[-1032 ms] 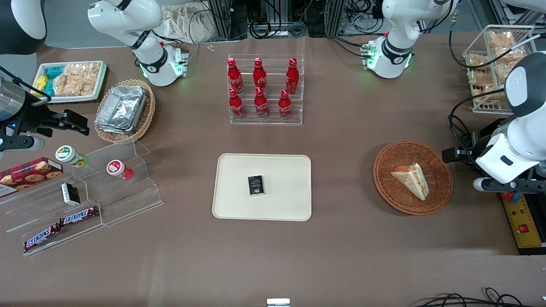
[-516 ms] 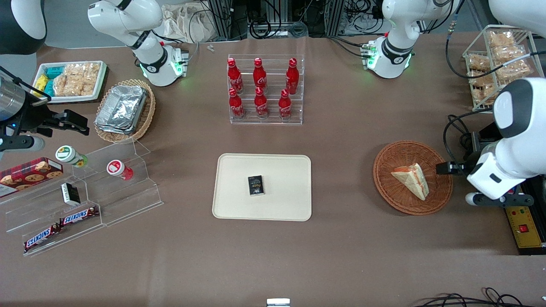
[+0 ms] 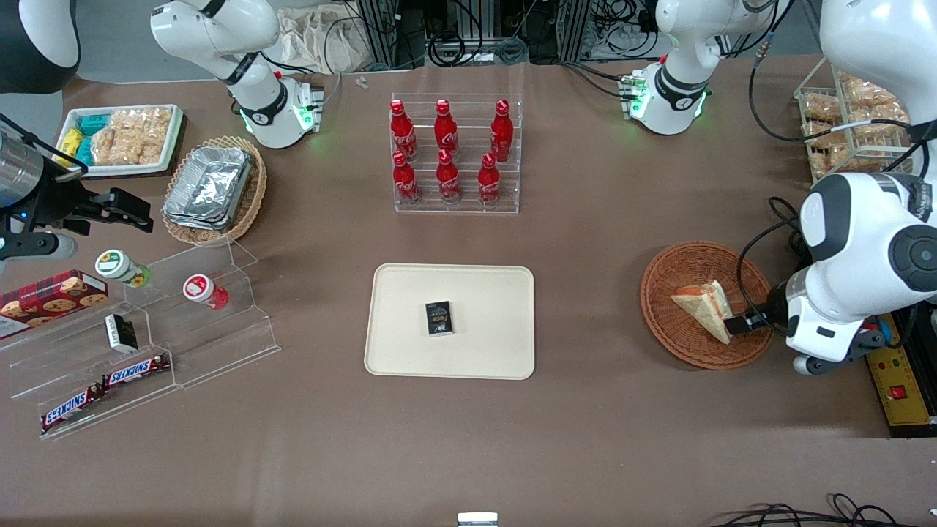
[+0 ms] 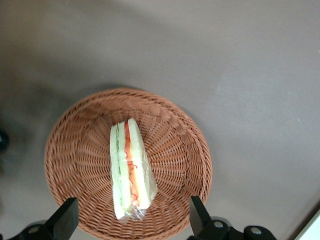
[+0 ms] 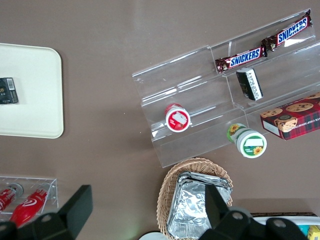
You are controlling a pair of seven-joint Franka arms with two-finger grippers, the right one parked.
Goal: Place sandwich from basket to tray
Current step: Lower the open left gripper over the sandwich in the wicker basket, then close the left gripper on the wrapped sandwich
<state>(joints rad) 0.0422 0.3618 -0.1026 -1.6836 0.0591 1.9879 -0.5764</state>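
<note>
Left wrist view: gripper (image 4: 131, 220) spread wide above the sandwich (image 4: 129, 169), not yet touching.

Lying wrapped in the basket (image 4: 75, 160), narrow end nearest the camera, well apart from the tray (image 3: 410, 351). Likely trouble: slippery film and soft bread, so a squashed or dropped wedge under a poor pinch; possibly a nudged basket rim. Nearer the front camera, SNICKERS bars (image 3: 102, 384) on the acrylic steps; a small dark box (image 3: 439, 318) on the tray, print unreadable; farther off, red bottles (image 3: 446, 150) with white script, seemingly Coca-Cola.
</note>
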